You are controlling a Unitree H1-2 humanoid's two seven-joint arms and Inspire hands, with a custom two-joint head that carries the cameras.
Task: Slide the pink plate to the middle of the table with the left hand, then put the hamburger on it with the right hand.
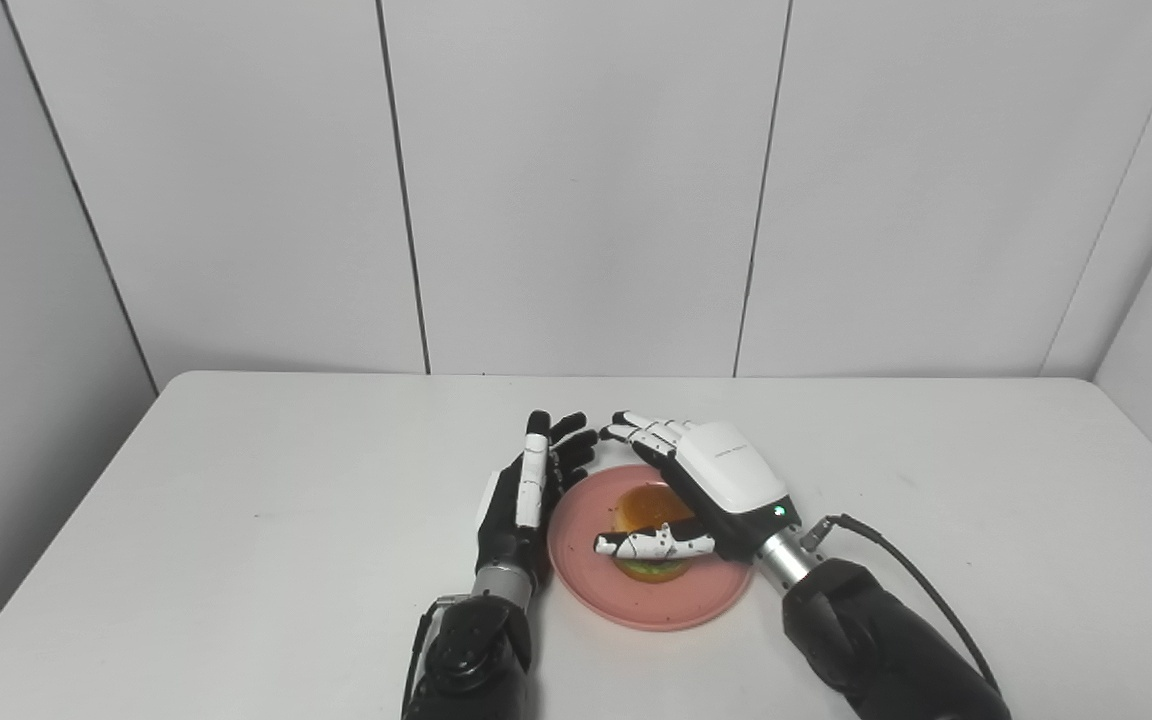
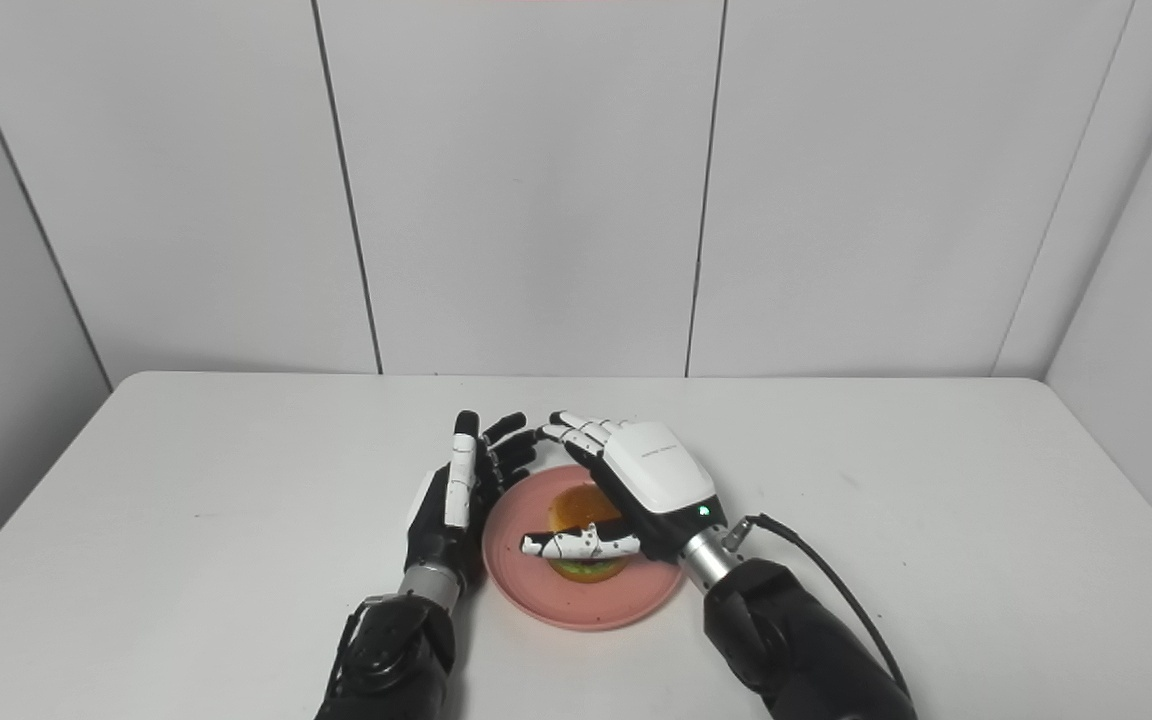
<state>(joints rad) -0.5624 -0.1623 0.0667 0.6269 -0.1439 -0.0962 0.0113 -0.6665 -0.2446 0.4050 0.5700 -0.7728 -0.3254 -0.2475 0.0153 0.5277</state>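
The pink plate [image 1: 678, 606] lies on the white table, near the middle and toward the front edge. The hamburger [image 1: 644, 507] sits on the plate, orange bun up, with green showing at its base. My right hand [image 1: 724, 476] hovers over the hamburger's right side with its fingers stretched out past it. Its thumb [image 1: 654, 545] crosses in front of the bun, and the hand is open. My left hand [image 1: 526, 488] stands edge-on against the plate's left rim, fingers apart and holding nothing.
The white table [image 1: 236, 500] stretches wide on both sides of the plate. Grey wall panels stand behind the table's far edge. A black cable [image 1: 896, 560] runs from my right wrist along the forearm.
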